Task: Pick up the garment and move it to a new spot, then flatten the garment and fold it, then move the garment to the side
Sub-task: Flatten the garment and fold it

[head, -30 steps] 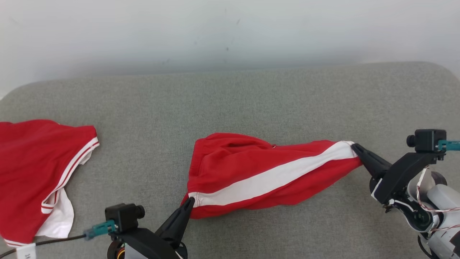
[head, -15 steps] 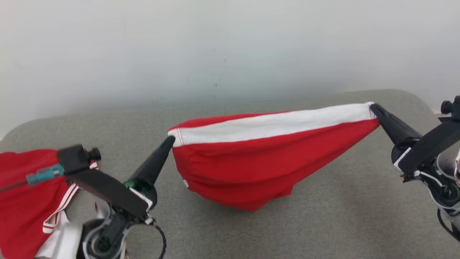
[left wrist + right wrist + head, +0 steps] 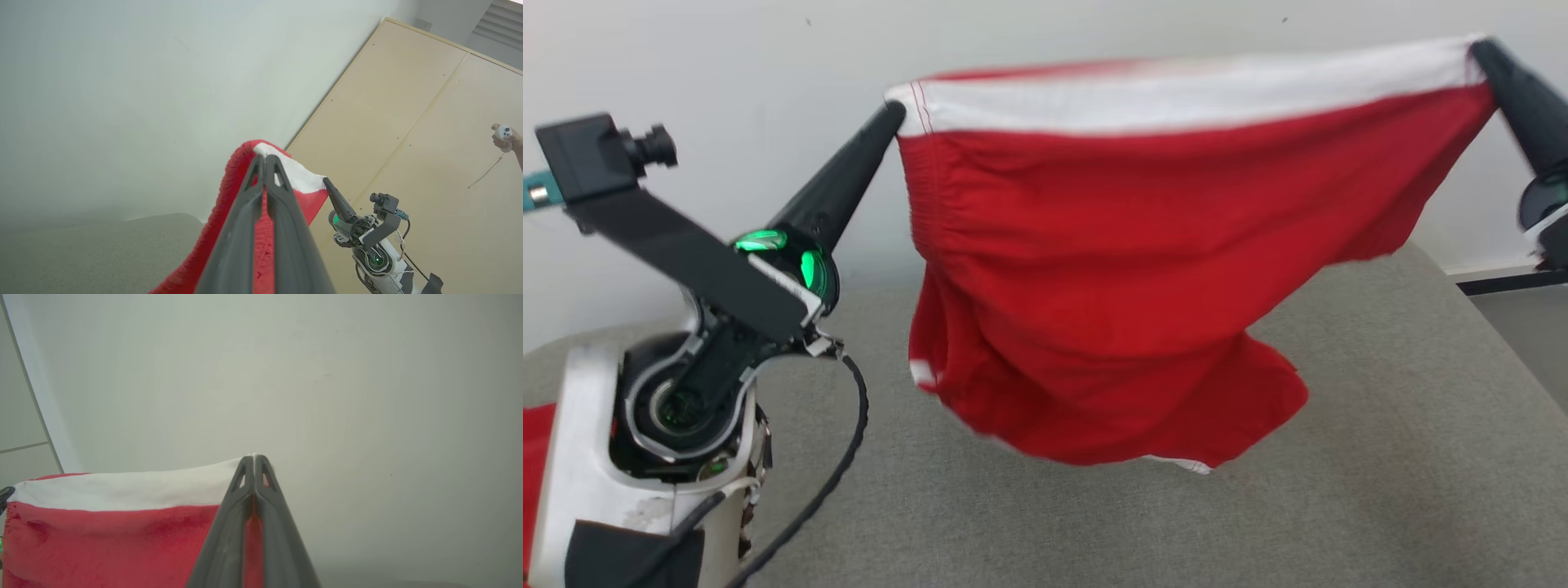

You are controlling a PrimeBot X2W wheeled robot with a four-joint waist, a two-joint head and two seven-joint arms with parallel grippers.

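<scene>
Two claws, the left gripper (image 3: 894,114) and the right gripper (image 3: 1478,47), each clamp tight on one end of the white band (image 3: 1176,102) topping the soft red cloth garment (image 3: 1111,269), stretching it high above the middle of the grey upholstered bench (image 3: 1380,457), probably so it hangs flat.

garment (image 3: 1127,269): lifting off the grey surface (image 3: 1380,457), now hanging clear, white band (image 3: 1176,94) turning uppermost | left gripper (image 3: 896,112): rising, pinching one band end | right gripper (image 3: 1476,47): rising with the other | head camera: tilting upward
</scene>
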